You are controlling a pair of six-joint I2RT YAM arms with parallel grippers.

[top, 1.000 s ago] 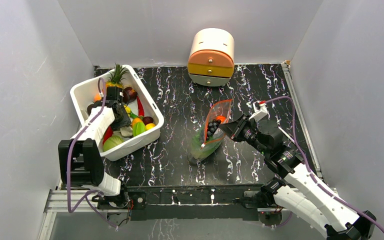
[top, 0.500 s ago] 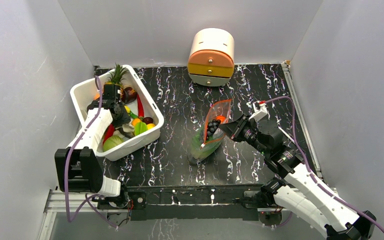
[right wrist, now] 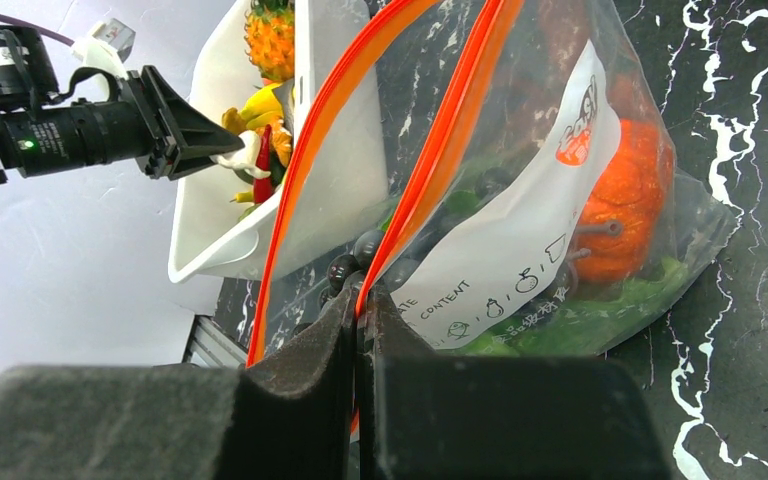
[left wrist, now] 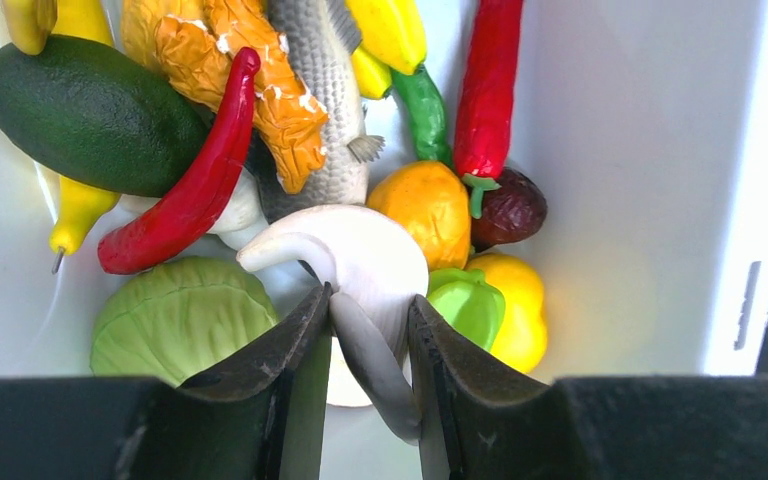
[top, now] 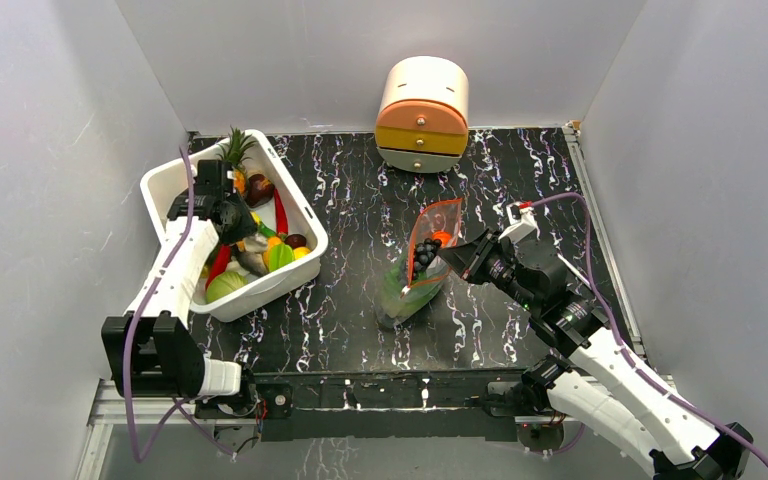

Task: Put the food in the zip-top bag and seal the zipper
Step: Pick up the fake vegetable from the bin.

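My left gripper (left wrist: 370,298) is shut on the curved grey-white stem of a white bulb-shaped toy (left wrist: 375,255), just above the food in the white tub (left wrist: 640,150). Under it lie a pale green cabbage (left wrist: 182,318), a red chilli (left wrist: 185,175) and an orange fruit (left wrist: 430,205). In the top view this gripper (top: 222,205) hangs over the tub's far half. My right gripper (right wrist: 360,300) is shut on the red-orange zipper (right wrist: 450,130) of the clear bag (right wrist: 520,240), which stands open at mid-table (top: 422,262). The bag holds an orange fruit, dark grapes and green leaves.
The white tub (top: 170,180) at the left holds several more toys, among them a pineapple (top: 232,150), an avocado (left wrist: 80,115) and a fish. An orange-and-cream drawer unit (top: 422,112) stands at the back wall. Grey walls close in both sides.
My left gripper has risen and moved toward the tub's far end. The right arm and the bag have stayed put.
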